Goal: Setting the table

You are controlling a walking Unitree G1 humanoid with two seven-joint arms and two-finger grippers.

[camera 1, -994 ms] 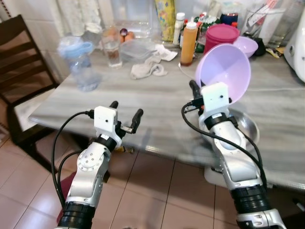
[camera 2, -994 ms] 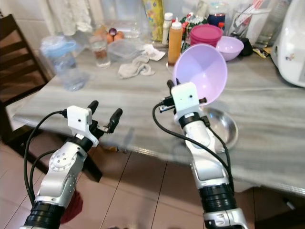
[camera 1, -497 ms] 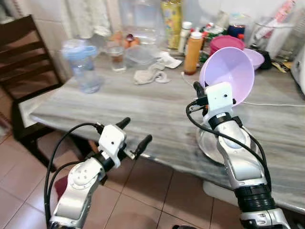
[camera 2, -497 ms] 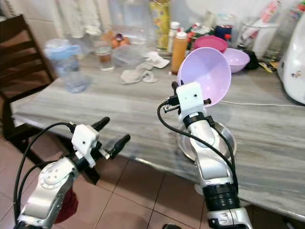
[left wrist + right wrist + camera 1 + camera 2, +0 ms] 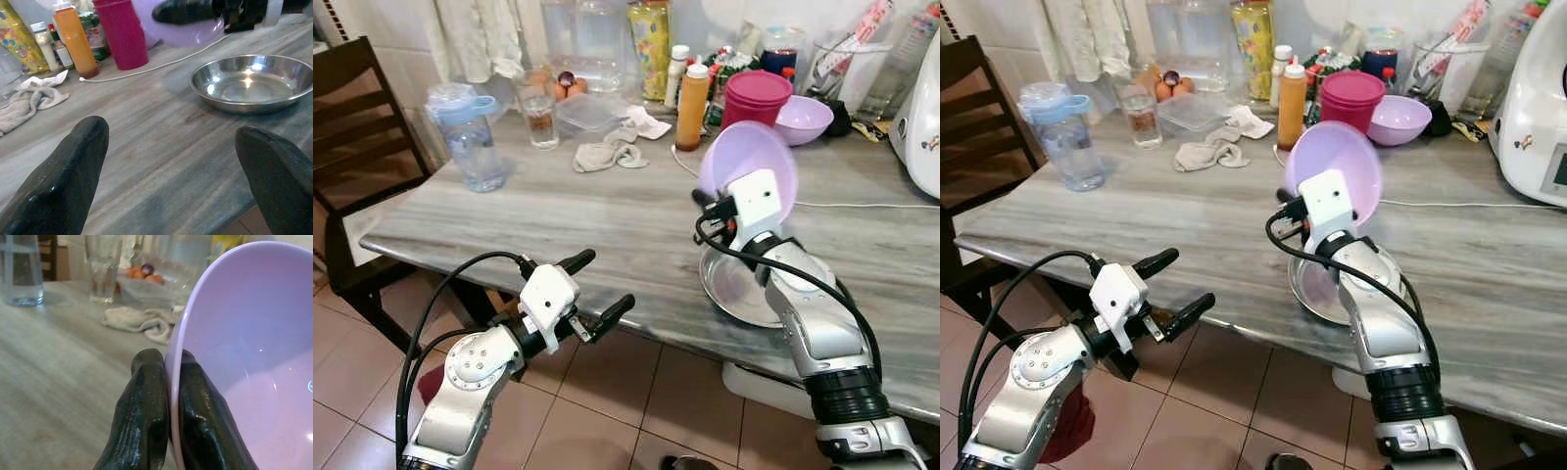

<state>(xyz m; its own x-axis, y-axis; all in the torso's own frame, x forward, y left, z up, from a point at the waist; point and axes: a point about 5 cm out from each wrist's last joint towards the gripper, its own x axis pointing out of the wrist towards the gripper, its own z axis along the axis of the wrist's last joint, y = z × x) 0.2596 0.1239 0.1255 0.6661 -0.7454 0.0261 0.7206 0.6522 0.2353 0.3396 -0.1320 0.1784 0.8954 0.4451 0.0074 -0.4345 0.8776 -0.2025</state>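
Right gripper [image 5: 168, 396] clamped on rim of lilac bowl [image 5: 749, 171], both fingers pinching the edge, bowl held on its side above steel dish [image 5: 741, 287] at near edge of grey table [image 5: 558, 211]. Left gripper [image 5: 597, 289] off the table's near edge, a little above it, fingers spread wide, nothing between. Second lilac bowl [image 5: 803, 117], magenta container [image 5: 756, 98], orange bottle [image 5: 692, 90] at far side.

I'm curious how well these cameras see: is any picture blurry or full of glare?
Left wrist view: bright glints in the steel dish, its own black fingers soft. Right wrist view: purple bowl sharp at the fingers, the glass behind blurred. Eye views look clear.
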